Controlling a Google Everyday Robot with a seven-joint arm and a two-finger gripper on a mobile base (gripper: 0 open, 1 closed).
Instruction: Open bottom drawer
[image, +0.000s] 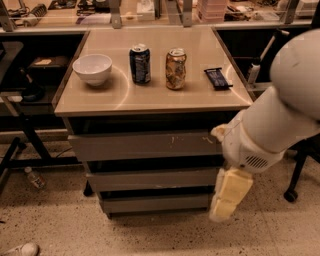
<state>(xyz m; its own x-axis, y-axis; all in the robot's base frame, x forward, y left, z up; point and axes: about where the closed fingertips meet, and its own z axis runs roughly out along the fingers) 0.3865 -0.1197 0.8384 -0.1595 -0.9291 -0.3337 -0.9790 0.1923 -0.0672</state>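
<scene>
A grey cabinet with a tan top (150, 95) holds three stacked handleless drawer fronts. The bottom drawer (155, 204) is the narrowest front, plain grey, sitting flush just above the floor. Above it are the mid-width front (150, 179) and the widest front (140, 145), which has white scratch marks. My white arm (280, 120) comes in from the right. Its cream gripper (227, 197) hangs pointing down at the cabinet's right front corner, about level with the tan top, its tip only appearing beside the bottom drawer's right end.
On the cabinet top stand a white bowl (92, 68), a blue can (140, 63), a gold can (175, 68) and a dark snack bar (218, 78). A plastic bottle (35, 177) and a shoe (20, 248) lie on the floor at left. A chair wheel (290, 195) is at right.
</scene>
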